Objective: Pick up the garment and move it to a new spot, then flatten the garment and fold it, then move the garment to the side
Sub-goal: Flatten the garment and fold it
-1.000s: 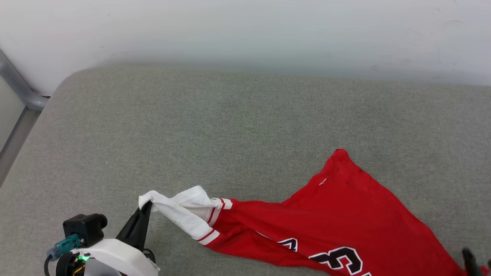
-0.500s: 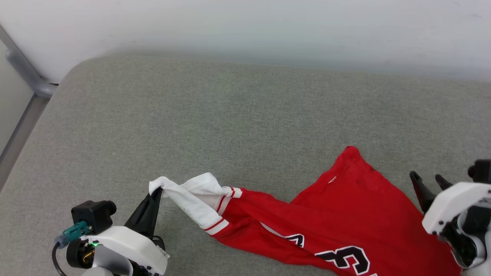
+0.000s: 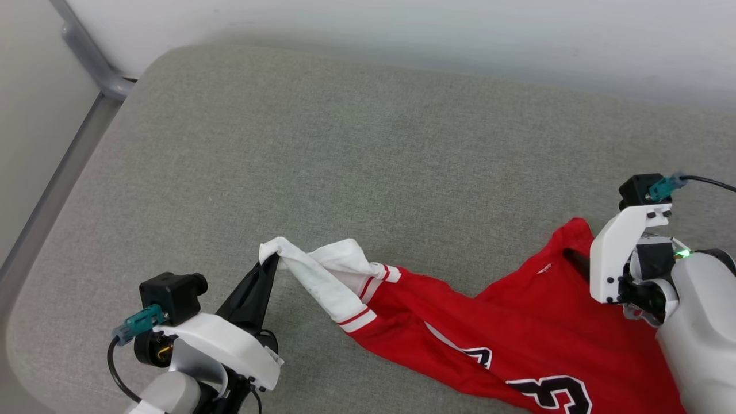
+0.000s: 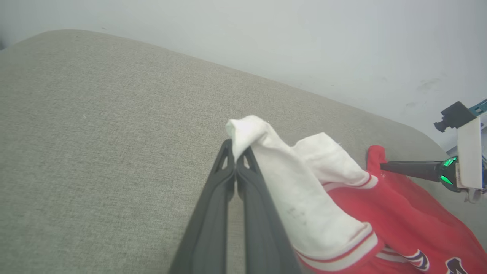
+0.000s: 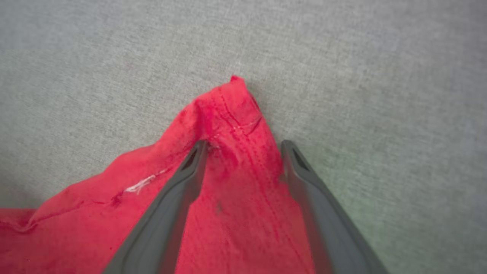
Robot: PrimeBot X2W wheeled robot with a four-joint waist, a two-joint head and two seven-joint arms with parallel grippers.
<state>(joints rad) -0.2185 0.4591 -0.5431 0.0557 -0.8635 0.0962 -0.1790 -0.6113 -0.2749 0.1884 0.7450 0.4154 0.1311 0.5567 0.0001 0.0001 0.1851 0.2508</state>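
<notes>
My right gripper (image 5: pixel 244 144), fingers apart, straddles the red corner (image 5: pixel 232 110) of the garment (image 3: pixel 460 322), stretched along the front of the grey cushion (image 3: pixel 345 144); my left gripper (image 3: pixel 271 260) clamps its white sleeve (image 4: pixel 296 205) at the other end

A: What colour is the jersey (image 3: pixel 517 322)?
B: Red, with a white sleeve (image 3: pixel 322 282) at its nine o'clock end, edged in red-white stripes.
A: And the numeral (image 3: pixel 552 384)?
B: Black, outlined white, at six o'clock. The cushion (image 3: pixel 287 144) beneath is heathered grey-green.

White wrist shells (image 3: pixel 221 345), black tapered left gripper (image 3: pixel 271 260), teal plugs (image 3: pixel 138 323) (green light (image 3: pixel 682 252))
</notes>
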